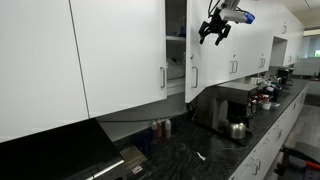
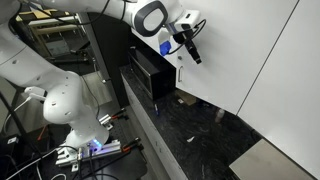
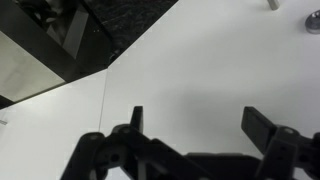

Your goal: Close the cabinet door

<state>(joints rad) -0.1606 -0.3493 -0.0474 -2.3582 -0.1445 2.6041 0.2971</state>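
The cabinet door [image 1: 192, 45] is a white wall-cabinet panel standing ajar, with a short silver handle [image 1: 194, 76] near its lower left corner. The dark cabinet inside [image 1: 176, 40] shows to its left. My gripper [image 1: 214, 33] is open and empty. It hangs high up just to the right of the ajar door, at its outer face; I cannot tell whether it touches. In an exterior view the gripper [image 2: 191, 52] is close against the white door panel [image 2: 225, 45]. In the wrist view the open fingers [image 3: 200, 120] face a plain white surface [image 3: 200, 60].
The matching white door [image 1: 125, 50] with its handle [image 1: 163, 77] is shut on the left. A black microwave [image 1: 226, 106] and a metal kettle [image 1: 237, 129] stand on the dark counter [image 1: 200, 150] below. The microwave also shows in an exterior view [image 2: 152, 70].
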